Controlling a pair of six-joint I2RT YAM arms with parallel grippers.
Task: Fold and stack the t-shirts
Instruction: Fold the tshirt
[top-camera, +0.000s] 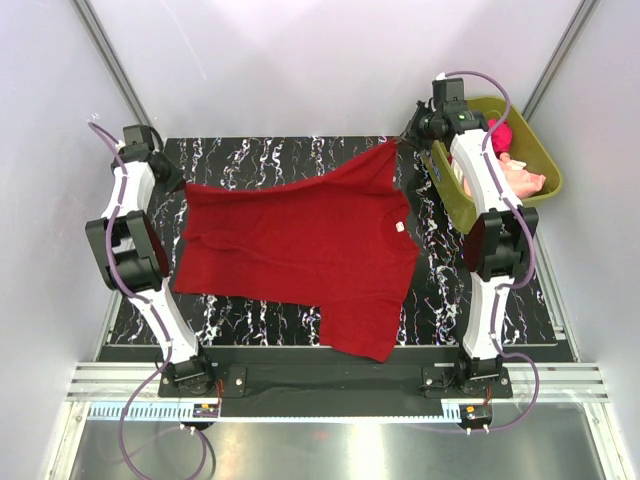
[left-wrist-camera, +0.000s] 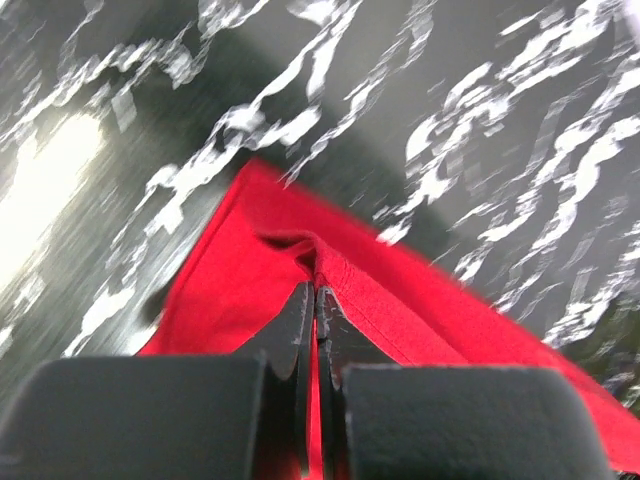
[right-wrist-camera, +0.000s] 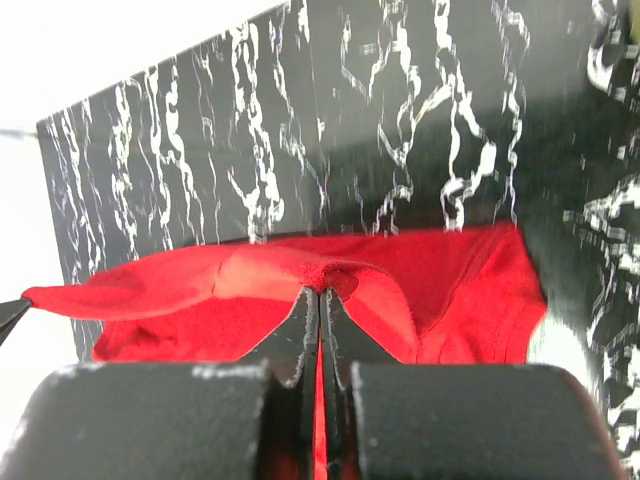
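The deep red t-shirt (top-camera: 300, 250) lies spread on the black marbled table (top-camera: 250, 155), collar to the right. My left gripper (top-camera: 178, 183) is shut on its far-left corner; the left wrist view shows red cloth (left-wrist-camera: 250, 270) pinched between the jaws. My right gripper (top-camera: 408, 140) is shut on the far-right sleeve tip, lifted a little; the right wrist view shows the red cloth (right-wrist-camera: 330, 275) pinched between the jaws. The magenta-pink shirt (top-camera: 497, 135) and the pale peach shirt (top-camera: 520, 180) sit bunched in the tub at the right.
An olive-green plastic tub (top-camera: 545, 160) stands at the far right, beside the right arm. Grey walls close in on both sides and behind. The table's near edge carries the two arm bases.
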